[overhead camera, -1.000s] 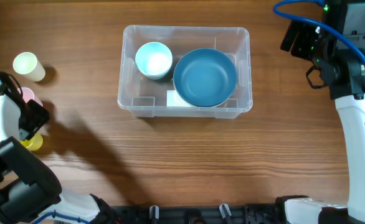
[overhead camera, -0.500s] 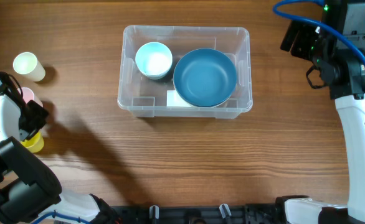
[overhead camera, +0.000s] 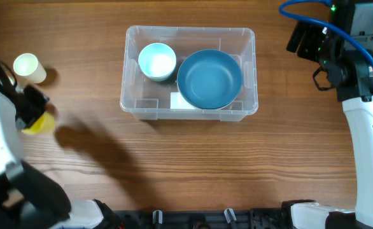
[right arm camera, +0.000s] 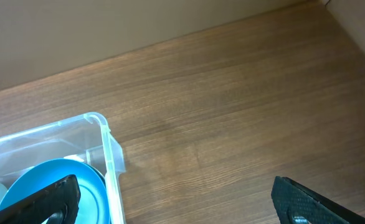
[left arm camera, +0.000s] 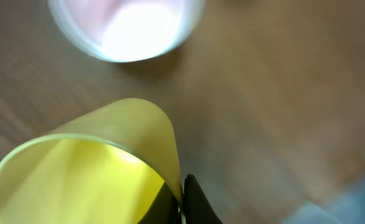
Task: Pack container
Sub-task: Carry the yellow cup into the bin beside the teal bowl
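Left tool (overhead camera: 34, 113) gripping yellow cup (overhead camera: 41, 123); container (overhead camera: 190, 29) well apart.

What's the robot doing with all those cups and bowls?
It is packing the large clear plastic bin. The left gripper is shut on a yellow plastic cup, far left of the bin. A small light-blue bowl and a big dark-blue bowl already sit inside. The right gripper hangs open, empty. A cream cup and a pink cup wait on the table.

A small pale-blue round bowl (overhead camera: 157, 61) is sitting left of a large blue round bowl (overhead camera: 209, 79) inside the clear rectangular plastic container (overhead camera: 190, 29). Well left of it, a cream plastic cup (overhead camera: 29, 67) is standing behind a yellow plastic cup (overhead camera: 39, 122).
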Robot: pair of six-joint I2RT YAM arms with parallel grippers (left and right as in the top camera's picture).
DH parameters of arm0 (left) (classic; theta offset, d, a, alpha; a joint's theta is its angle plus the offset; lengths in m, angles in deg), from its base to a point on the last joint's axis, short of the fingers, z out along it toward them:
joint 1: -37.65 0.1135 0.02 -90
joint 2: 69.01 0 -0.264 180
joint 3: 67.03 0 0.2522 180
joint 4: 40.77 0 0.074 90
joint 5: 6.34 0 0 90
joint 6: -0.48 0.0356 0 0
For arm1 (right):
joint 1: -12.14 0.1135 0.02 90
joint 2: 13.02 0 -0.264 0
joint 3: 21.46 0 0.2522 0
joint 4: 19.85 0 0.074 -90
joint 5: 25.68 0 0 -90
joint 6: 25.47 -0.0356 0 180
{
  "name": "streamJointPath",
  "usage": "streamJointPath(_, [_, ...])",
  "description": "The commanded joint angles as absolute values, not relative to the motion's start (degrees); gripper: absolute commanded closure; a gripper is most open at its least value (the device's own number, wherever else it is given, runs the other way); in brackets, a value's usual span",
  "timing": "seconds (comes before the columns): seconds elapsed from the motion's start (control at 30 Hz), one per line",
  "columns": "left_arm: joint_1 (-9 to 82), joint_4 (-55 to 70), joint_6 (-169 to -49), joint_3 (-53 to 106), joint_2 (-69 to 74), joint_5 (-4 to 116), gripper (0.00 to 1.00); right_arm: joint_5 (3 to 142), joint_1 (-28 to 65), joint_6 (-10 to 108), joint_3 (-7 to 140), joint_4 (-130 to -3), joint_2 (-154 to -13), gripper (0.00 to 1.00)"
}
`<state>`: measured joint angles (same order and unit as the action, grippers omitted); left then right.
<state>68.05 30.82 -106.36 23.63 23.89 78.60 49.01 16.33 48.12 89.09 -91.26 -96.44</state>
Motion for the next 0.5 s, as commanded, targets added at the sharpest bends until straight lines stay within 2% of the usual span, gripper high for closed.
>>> streamJointPath(0.0, [61.3,31.3,-106.9,27.5,14.1,70.3,0.96,48.3,16.2,47.9,89.9,-91.1,-97.2,0.00])
streamJointPath(0.1, [53.0,30.6,-106.9,27.9,7.6,70.2,0.96,48.3,16.2,47.9,89.9,-91.1,-97.2,0.00])
streamJointPath(0.23, [36.7,26.2,-106.9,27.9,0.2,74.8,0.96,48.3,16.2,47.9,89.9,-91.1,-97.2,0.00])
streamJointPath(0.37, [22.8,24.6,-106.9,27.8,0.8,84.4,0.96,48.3,16.2,47.9,89.9,-91.1,-97.2,0.00])
streamJointPath(0.47, [16.4,24.4,-106.9,27.8,4.9,84.9,0.96,48.3,16.2,47.9,89.9,-91.1,-97.2,0.00])
